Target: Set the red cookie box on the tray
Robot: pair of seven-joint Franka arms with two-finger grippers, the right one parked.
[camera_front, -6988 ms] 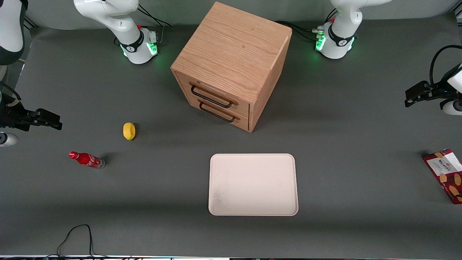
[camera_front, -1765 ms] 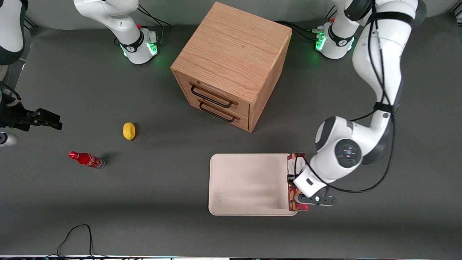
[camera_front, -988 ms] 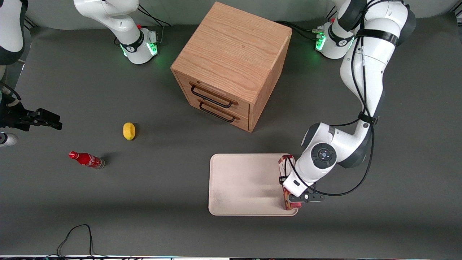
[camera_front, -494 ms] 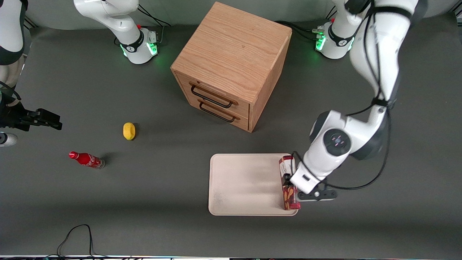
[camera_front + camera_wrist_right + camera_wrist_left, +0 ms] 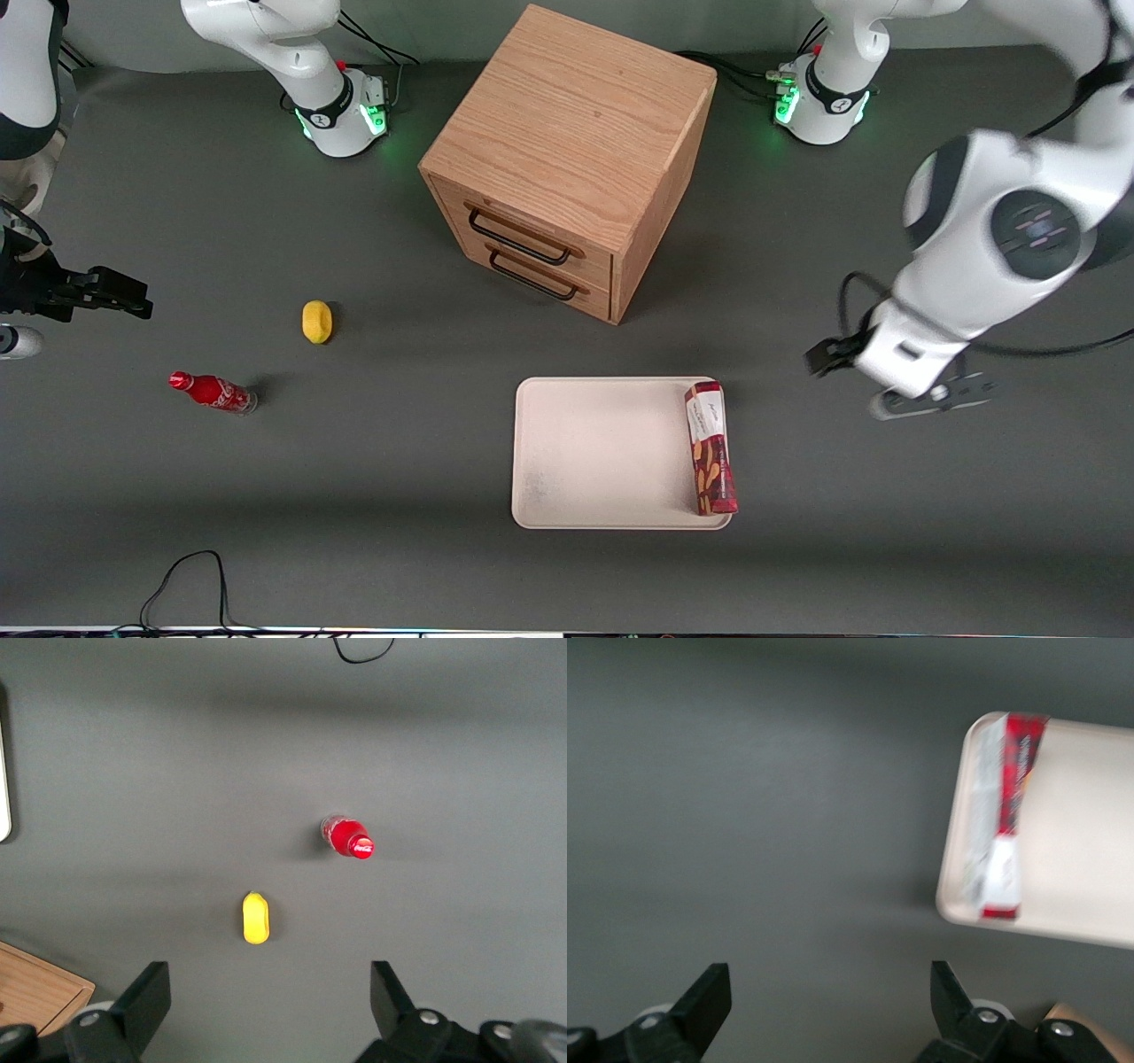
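The red cookie box rests on the cream-white tray, standing on a long narrow side along the tray's rim at the working arm's end. My left gripper hangs above the bare table, off the tray toward the working arm's end, apart from the box. In the left wrist view the gripper is open and empty, with the box and the tray some way off from its fingers.
A wooden two-drawer cabinet stands farther from the front camera than the tray. A yellow lemon and a small red soda bottle lie toward the parked arm's end. A black cable loops at the near edge.
The gripper has let go of the box on the tray, opened, and pulled up and away toward the working arm's end. The box stays on the tray.
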